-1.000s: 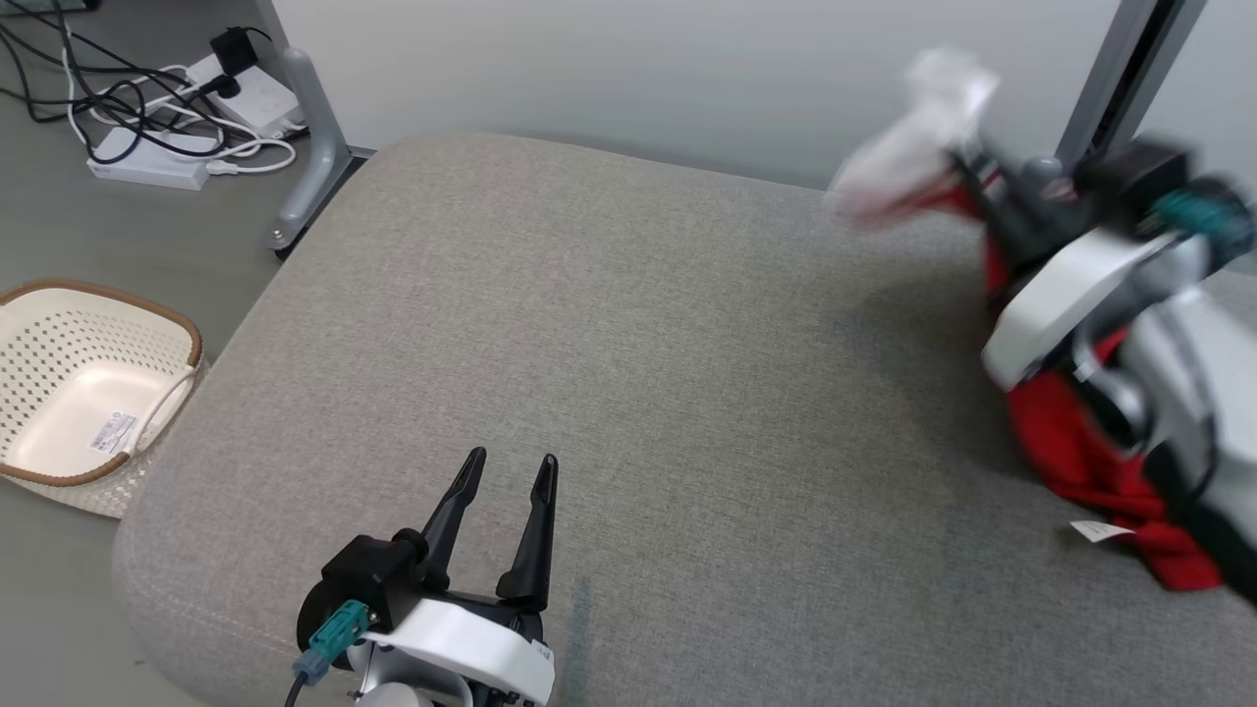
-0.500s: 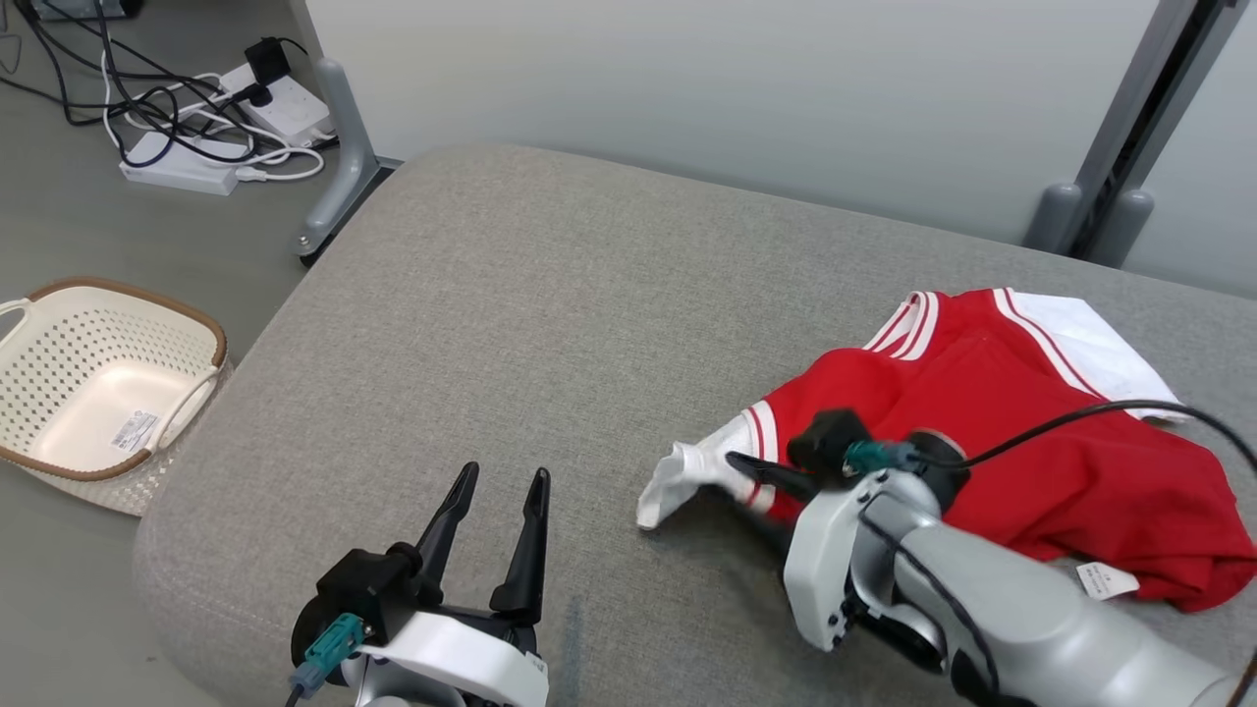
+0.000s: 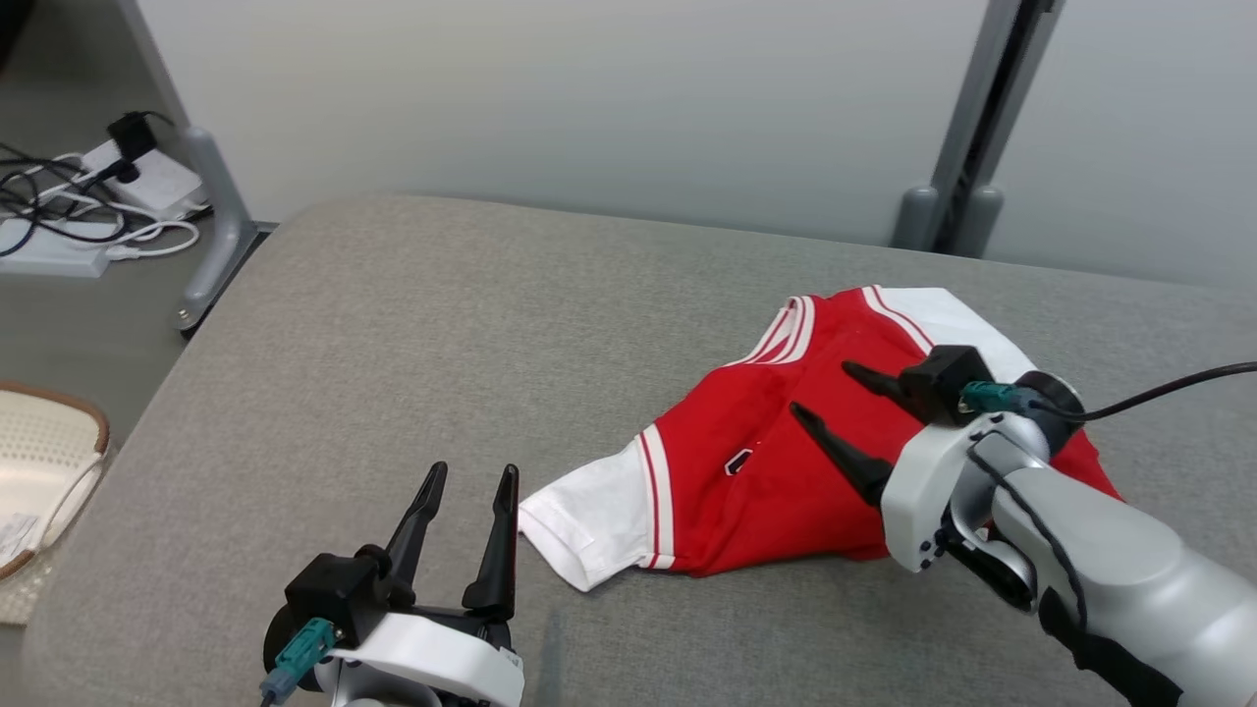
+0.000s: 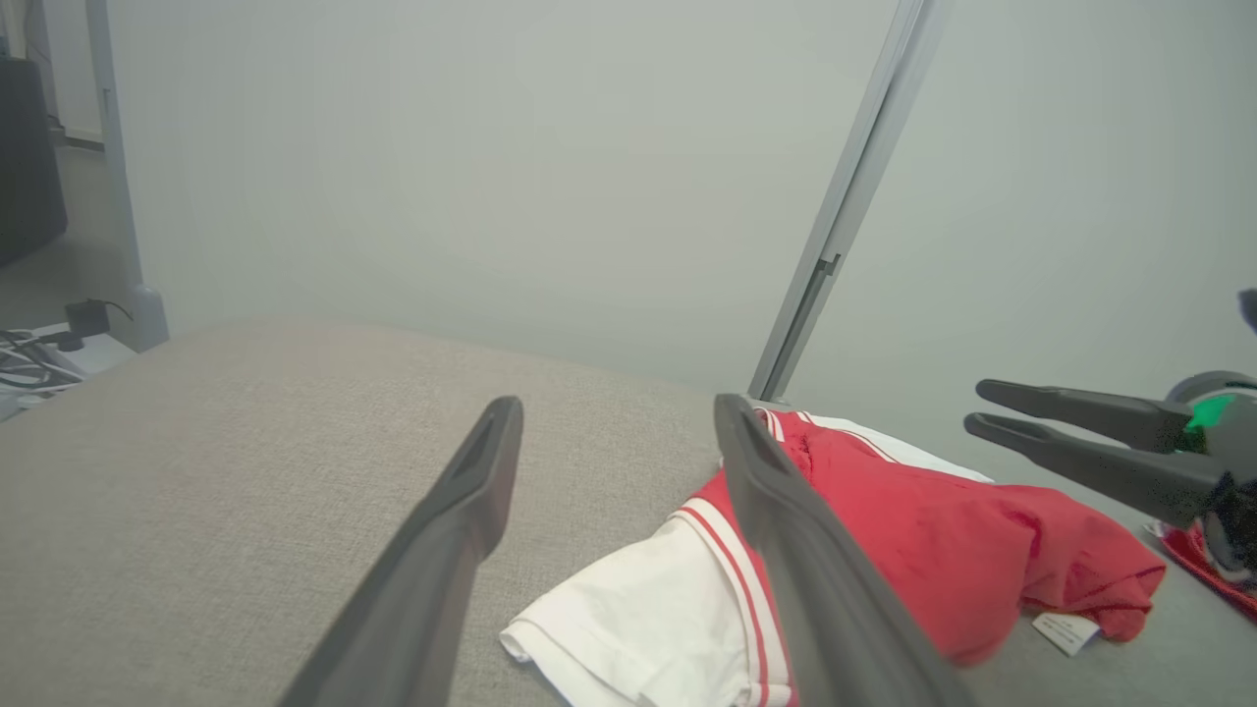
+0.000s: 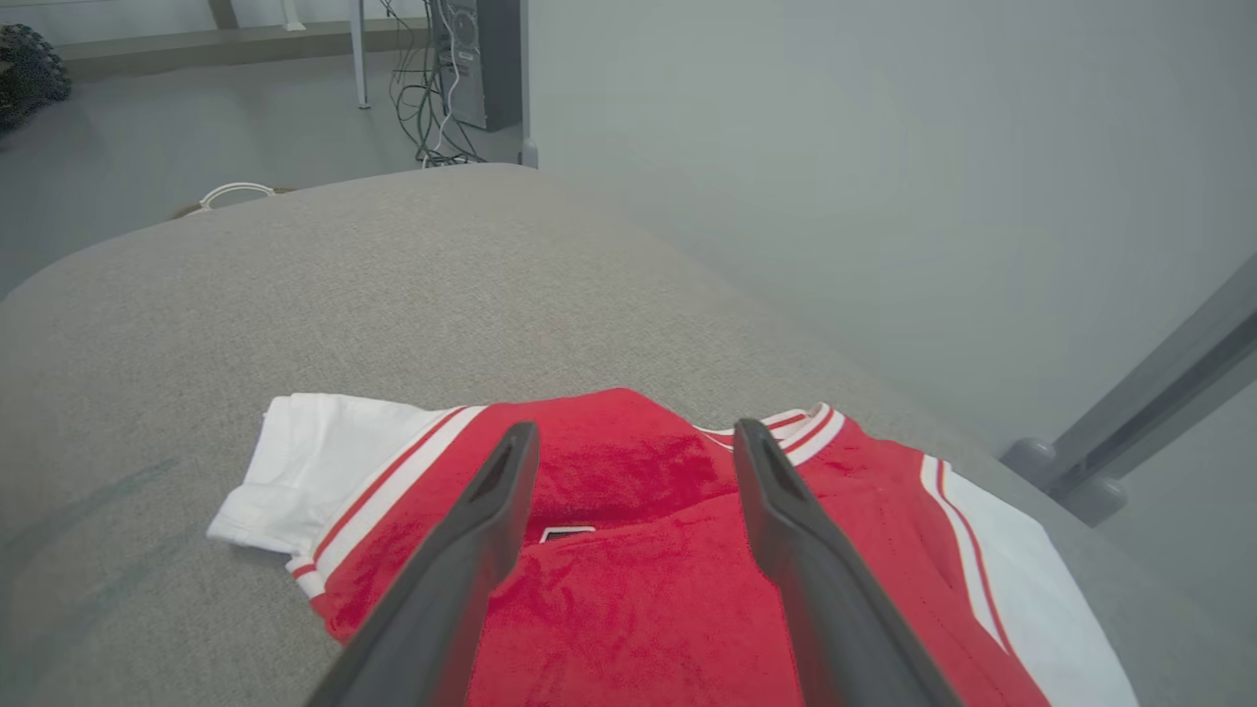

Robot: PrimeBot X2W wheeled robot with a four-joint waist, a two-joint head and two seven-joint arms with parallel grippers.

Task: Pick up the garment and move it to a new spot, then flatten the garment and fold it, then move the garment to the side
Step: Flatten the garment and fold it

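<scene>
R gripper (image 3: 820,388) is open: both dark fingers spread wide w/ nothing btwn them, hovering just above the garment (image 3: 766,471). The L wrist view shows its tips clear of the cloth, not touching. The garment, a red top w/ white sleeves and red-white striped trim, lies crumpled on the grey cushion (image 3: 442,324), directly under and ahead of the R gripper's fingers. In the R wrist view the red chest w/ a small dark logo patch (image 5: 565,535) sits btwn the two fingers, w/ the near sleeve (image 3: 589,520) off to their left and the far sleeve (image 5: 1021,579) to their right. L gripper (image 3: 474,470) is also open, fingers apart and empty, over bare cushion. The near sleeve lies just beside its right finger, close to the tip but apart from it in the head view. A white care tag (image 4: 1065,628) pokes out from the red hem, below the R gripper in the L wrist view. Well off to the L gripper's left, past the cushion edge, there's a cream perforated basket (image 3: 39,452) on the floor. Farther ahead-left is a tangle of cables w/ a power strip (image 3: 54,260) by a grey frame leg (image 3: 211,226). A grey upright post (image 3: 967,118) stands at the wall beyond the R gripper's fingertips.
</scene>
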